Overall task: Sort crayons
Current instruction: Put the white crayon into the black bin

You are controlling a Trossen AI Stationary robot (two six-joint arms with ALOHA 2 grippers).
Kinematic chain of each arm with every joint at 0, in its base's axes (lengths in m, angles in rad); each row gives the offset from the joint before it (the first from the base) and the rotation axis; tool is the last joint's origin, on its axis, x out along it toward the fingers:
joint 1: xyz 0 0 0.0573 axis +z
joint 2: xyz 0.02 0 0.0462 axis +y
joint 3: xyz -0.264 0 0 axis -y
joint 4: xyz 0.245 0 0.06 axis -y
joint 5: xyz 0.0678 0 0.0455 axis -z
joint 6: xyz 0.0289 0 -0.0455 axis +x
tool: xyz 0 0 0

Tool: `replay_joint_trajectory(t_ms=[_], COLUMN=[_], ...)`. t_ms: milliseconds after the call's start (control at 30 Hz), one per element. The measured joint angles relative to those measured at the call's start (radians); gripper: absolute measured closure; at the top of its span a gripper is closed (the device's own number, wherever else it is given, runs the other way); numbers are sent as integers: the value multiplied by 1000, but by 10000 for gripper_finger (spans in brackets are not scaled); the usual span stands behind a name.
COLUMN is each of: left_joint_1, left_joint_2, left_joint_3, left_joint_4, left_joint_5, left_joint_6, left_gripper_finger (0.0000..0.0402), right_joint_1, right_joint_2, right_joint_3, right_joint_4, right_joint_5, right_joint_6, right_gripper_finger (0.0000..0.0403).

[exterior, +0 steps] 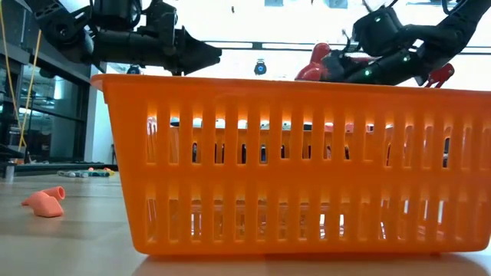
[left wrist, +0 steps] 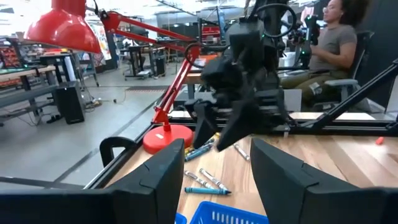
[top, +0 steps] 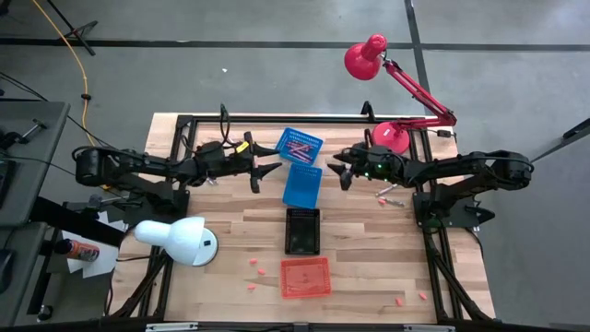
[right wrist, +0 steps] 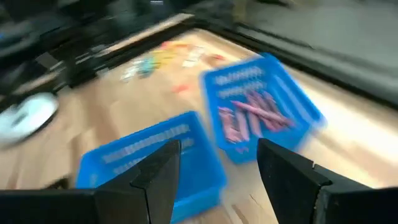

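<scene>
High view | left gripper (top: 265, 171) apart, right gripper (top: 338, 171) apart | blue baskets (top: 301, 184) between

We're in a big open robotics lab or workshop here, concrete floor (top: 277, 83) with dark tape lines, a wooden bench (top: 369, 277) on a black frame, workbenches (left wrist: 37, 81) across the hall, and a person (left wrist: 329, 43) seated behind the rig.

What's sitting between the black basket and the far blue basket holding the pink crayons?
In the high view, a second blue basket lies between the black basket and the far blue basket holding pink crayons. Its inside looks bare.
</scene>
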Motion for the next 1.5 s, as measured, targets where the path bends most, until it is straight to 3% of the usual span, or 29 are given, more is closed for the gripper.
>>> replay_joint_trajectory(t_ms=[100, 267, 400, 700, 900, 1500], left_joint_1=[0, 0, 0, 0, 0, 2], left_joint_2=[0, 0, 0, 0, 0, 1], left_joint_3=[0, 0, 0, 0, 0, 0], left_joint_4=[1, 5, 3, -39, -36, -39], left_joint_5=[0, 0, 0, 1, 1, 0], left_joint_6=[-4, 4, 3, -33, -32, -32], left_gripper_finger=[229, 229, 229, 229, 229, 229], right_joint_1=[0, 0, 0, 0, -1, -22], right_joint_2=[0, 33, 81, 199, 250, 397], right_joint_3=[78, 326, 429, 382, 381, 381], right_joint_4=[-289, -1007, -1244, -1165, -1145, -1033], right_joint_5=[61, 211, 307, 150, 263, 290], right_joint_6=[83, 269, 425, 657, 808, 930], right_gripper_finger=[197, 197, 197, 197, 197, 197])
